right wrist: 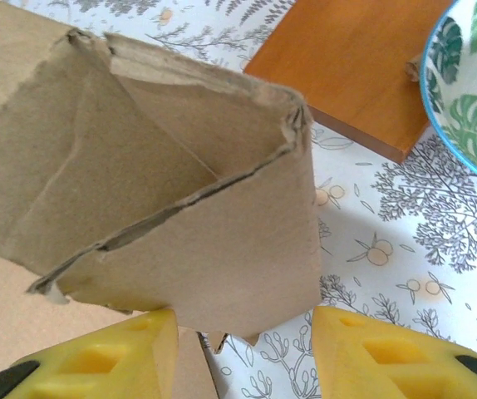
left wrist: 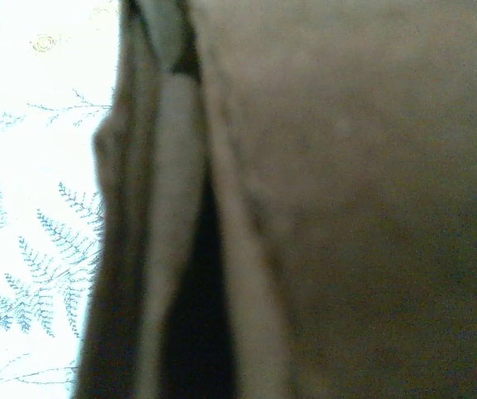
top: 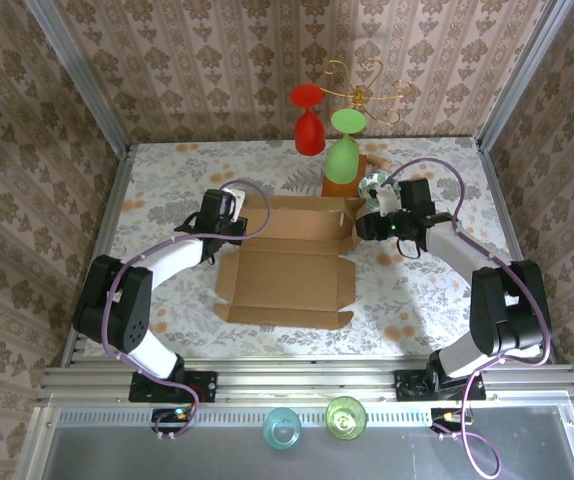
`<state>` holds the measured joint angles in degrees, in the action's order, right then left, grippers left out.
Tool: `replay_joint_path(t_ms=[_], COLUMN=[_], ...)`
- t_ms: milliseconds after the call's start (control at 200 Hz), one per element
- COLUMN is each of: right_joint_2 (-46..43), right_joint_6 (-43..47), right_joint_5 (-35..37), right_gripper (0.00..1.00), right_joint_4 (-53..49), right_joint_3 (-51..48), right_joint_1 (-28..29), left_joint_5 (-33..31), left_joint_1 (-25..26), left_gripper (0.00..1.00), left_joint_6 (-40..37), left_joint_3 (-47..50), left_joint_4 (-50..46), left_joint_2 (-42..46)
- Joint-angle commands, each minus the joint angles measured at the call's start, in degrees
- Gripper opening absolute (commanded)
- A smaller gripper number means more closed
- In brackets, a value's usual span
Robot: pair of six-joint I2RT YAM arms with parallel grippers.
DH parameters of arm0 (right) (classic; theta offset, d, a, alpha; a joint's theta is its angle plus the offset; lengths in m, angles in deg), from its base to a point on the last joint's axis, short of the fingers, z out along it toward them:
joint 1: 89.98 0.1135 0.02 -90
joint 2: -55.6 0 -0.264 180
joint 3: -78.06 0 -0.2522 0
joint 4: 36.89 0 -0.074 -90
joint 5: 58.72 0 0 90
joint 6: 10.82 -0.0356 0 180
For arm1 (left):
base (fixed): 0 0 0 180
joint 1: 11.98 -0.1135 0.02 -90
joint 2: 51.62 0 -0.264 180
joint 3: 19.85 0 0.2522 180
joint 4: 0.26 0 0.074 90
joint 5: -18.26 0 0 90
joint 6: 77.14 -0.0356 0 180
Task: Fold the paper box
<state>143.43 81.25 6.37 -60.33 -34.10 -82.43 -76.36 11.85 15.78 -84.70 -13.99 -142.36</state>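
From the right wrist, the right gripper (right wrist: pixel 245 324) stands with its yellow jaws spread. Just beyond them rises a corner flap of the paper box (right wrist: pixel 180 191), then a wooden base (right wrist: pixel 346 66) and a leaf-patterned bowl (right wrist: pixel 471 91) at upper right. From the top, the box lies open at frame centre, with the left gripper (top: pixel 233 222) at its upper-left corner, jaws pressed together.

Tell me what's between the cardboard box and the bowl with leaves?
A wooden base sits between the raised flap of the paper box and the leafy bowl, with a strip of patterned tablecloth beside it. The right wrist view shows this.
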Motion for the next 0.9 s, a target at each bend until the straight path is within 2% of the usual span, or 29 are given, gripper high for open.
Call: replay_joint_path(t_ms=[0, 185, 295, 330, 555, 895], right_joint_2=[-2.7, -11.1, -8.5, -5.1, 7.2, 15.2], right_joint_6=[-2.1, -14.4, -18.8, -19.4, -24.7, -29.5], right_joint_5=[-3.9, 0.7, 0.3, 0.3, -0.5, 1.3], right_gripper=[0.45, 0.42, 0.4, 0.38, 0.32, 0.32], right_joint_4=[0.7, 12.4, 14.8, 14.0, 9.2, 6.4], right_joint_3=[0.0, -10.7, -10.8, -9.1, 2.6, 10.0], right_joint_1=[-1.5, -7.6, -11.2, -11.4, -9.1, -1.8], left_joint_5=[0.5, 0.7, 0.8, 0.8, 0.6, 0.3], left_joint_1=[-0.9, -1.0, -1.1, -1.1, -1.1, -1.2], left_gripper=[0.0, 0.0, 0.0, 0.0, 0.0, 0.0], left_joint_6=[-1.1, -1.2, -1.3, -1.4, -1.5, -0.7], left_joint_3=[-1.5, -1.3, -1.5, -1.5, -1.9, -1.6], left_joint_4=[-1.4, -1.3, -1.5, -1.7, -2.3, -2.0], left_joint_2=[-0.5, -0.3, -0.4, -0.4, -0.4, -0.6])
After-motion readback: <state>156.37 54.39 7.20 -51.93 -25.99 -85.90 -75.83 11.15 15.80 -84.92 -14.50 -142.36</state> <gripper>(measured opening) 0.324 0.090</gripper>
